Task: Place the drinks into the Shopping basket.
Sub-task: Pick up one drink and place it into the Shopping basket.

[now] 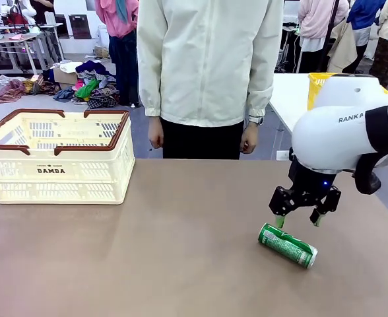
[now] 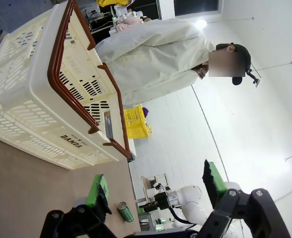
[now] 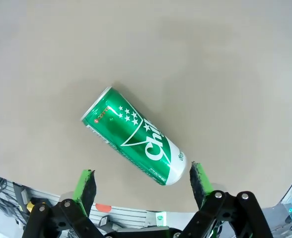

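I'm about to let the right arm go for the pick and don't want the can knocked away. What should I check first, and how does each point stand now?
1. Right gripper open: ok, jaws stand wide.
2. Green can within reach: ok, it lies on its side on the table below that gripper.
3. Gripper squared across the can: not ok, the can lies slantwise between the pads.
4. Shopping basket ready: ok, upright at the table's far left, handles down.
5. Person's hands clear: ok, both hang beyond the far edge.
6. Left gripper out of the way: ok, open, far from the can.
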Controlling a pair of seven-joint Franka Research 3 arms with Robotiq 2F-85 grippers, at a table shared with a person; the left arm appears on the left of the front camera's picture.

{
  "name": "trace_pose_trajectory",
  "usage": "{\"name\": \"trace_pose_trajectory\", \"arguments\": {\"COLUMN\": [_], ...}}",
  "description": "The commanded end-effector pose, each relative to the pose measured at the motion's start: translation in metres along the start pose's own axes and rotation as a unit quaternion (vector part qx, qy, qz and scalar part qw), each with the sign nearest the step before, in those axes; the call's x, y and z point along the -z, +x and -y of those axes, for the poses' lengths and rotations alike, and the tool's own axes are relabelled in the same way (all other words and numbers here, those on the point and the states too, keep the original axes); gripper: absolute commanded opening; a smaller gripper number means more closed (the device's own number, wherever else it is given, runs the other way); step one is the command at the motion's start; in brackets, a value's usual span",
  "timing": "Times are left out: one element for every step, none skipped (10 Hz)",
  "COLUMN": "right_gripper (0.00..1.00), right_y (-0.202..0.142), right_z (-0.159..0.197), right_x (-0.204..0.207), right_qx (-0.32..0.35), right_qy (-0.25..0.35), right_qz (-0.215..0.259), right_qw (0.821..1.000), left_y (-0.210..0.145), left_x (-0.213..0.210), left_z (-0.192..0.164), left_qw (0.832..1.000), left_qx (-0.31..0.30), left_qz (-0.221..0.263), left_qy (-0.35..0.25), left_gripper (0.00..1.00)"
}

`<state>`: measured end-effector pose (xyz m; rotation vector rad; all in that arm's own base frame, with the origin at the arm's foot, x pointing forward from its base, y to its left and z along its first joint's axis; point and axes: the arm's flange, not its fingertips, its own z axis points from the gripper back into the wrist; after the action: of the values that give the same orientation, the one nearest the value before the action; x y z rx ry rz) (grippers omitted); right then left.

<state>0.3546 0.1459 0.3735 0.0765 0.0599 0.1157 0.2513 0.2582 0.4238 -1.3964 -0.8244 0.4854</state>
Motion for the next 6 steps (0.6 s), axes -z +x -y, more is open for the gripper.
{"name": "trace_pose_trajectory", "arguments": {"right_gripper": [1.00,1.00,1.00,1.00,1.00,1.00], "right_y": [0.001,0.001,0.000,-0.004,-0.008,-0.014], "right_z": [0.002,-0.006,-0.011,-0.010,-0.009,-0.013], "right_x": [-0.001,0.003,0.006,0.008,0.008,0.007], "right_qx": [0.004,-0.131,-0.265,-0.374,-0.458,-0.493], "right_qy": [0.000,0.006,0.017,-0.003,-0.026,-0.056], "right_qz": [0.004,0.010,0.014,0.041,0.077,0.095], "right_qw": [1.000,0.991,0.964,0.927,0.885,0.863], "left_y": [-0.001,-0.001,-0.001,-0.001,-0.001,-0.001], "left_x": [-0.003,-0.003,-0.003,-0.003,-0.003,-0.003], "left_z": [0.003,0.003,0.003,0.003,0.003,0.003], "left_qw": [1.000,1.000,1.000,1.000,1.000,1.000], "left_qx": [-0.004,-0.004,-0.004,-0.004,-0.004,-0.004], "left_qz": [-0.005,-0.005,-0.005,-0.005,-0.005,-0.005], "left_qy": [-0.002,-0.002,-0.002,-0.002,-0.002,-0.002], "left_gripper": [1.00,1.00,1.00,1.00,1.00,1.00]}}
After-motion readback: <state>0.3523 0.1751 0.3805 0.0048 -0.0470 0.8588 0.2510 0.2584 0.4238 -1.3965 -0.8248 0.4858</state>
